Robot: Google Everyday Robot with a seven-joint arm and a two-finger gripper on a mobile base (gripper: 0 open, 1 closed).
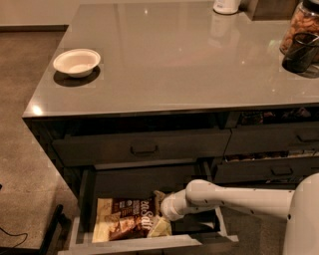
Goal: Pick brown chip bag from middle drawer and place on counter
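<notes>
The middle drawer (pixel 144 245) stands pulled out at the bottom left of the cabinet. The brown chip bag (pixel 124 221) lies flat in it, with a dark brown centre, white lettering and cream-yellow ends. My gripper (pixel 158 219), at the end of the white arm (pixel 234 198), reaches into the drawer from the right. It sits at the bag's right end, touching or just over it. The glossy grey counter (pixel 174 60) spans the top of the cabinets above.
A small white bowl (pixel 77 62) sits on the counter's left. A jar of snacks (pixel 301 25), a dark cup (pixel 299 52) and a white container (pixel 227 6) stand at the back right. A shut drawer with a black handle (pixel 143 149) is above the open one.
</notes>
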